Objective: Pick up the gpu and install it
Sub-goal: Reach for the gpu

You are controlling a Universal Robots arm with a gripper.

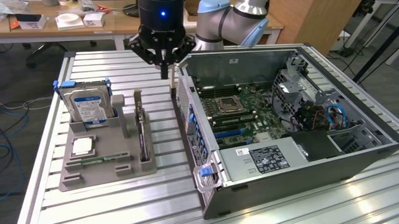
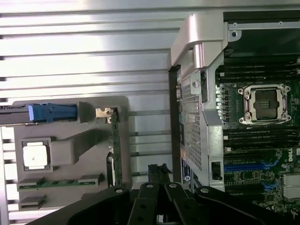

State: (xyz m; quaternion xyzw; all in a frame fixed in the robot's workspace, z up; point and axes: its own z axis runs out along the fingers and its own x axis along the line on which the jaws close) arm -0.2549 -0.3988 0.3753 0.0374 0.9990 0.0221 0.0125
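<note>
At the right of the exterior view, the open computer case (image 1: 262,196) lies on its side on the slatted metal desk (image 1: 124,200). Its near corner carries a blue latch (image 1: 206,172) and a labelled power supply (image 1: 268,158).

At the lower left sits the grey holder (image 1: 93,175), with a strip of bare desk between it and the case. In its near part a memory stick (image 1: 100,161) lies flat, and just behind that is a processor chip (image 1: 82,146).

The gpu (image 1: 143,135) stands on edge in the slot along the holder's right side, left of centre in the frame, running away from the camera. A grey upright of the holder stands close on its left. The case's perforated side wall rises on its right, across the bare strip.

Farther back in the holder, at the middle left, a hard drive (image 1: 90,107) with blue rails stands upright.

Inside the case, right of centre, the motherboard (image 1: 249,123) shows a bare processor socket (image 1: 229,105). Blue cables (image 1: 337,115) curl at the right.

Beyond the gpu's far end, in the upper middle of the frame, the pincer (image 1: 164,73) hangs point-down above the desk. It is over the gap between the holder and the case's far corner. Its fingers are pressed together on nothing, and it is clear of the gpu. The arm (image 1: 234,21) bends behind it at the top.

Farthest off, at the upper left, a wooden desk (image 1: 37,32) bears white boxes (image 1: 68,21).
</note>
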